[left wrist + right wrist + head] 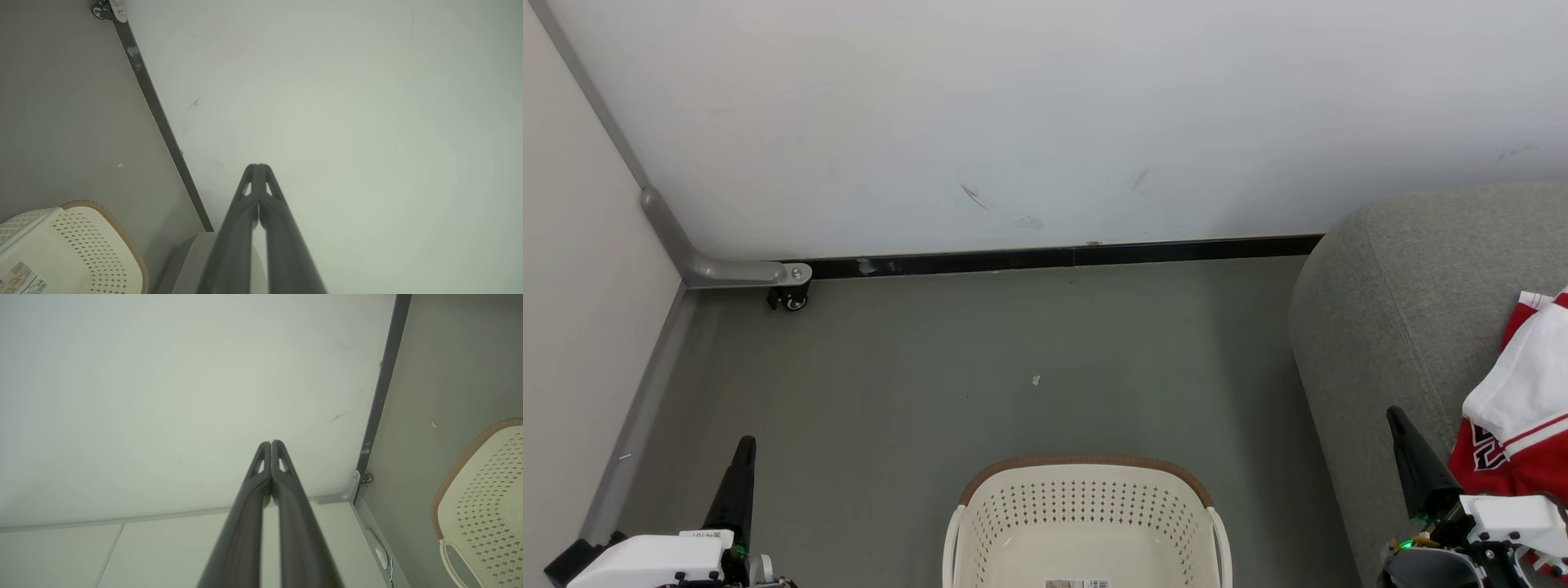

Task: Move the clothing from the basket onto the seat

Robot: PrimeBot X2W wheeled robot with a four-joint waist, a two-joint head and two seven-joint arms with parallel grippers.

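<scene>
Flanking the basket, left end effector and right end effector hang pinched together, likely idle because clothing lies on the seat.

- basket: cream, dotted with holes, brown woven rim
- clothing: red, white sleeves, striped trim
- seat: light grey
- floor: dull grey; wall white, black skirting

Perforated plastic basket (woven-look rim), matt textured cloth seat
</scene>
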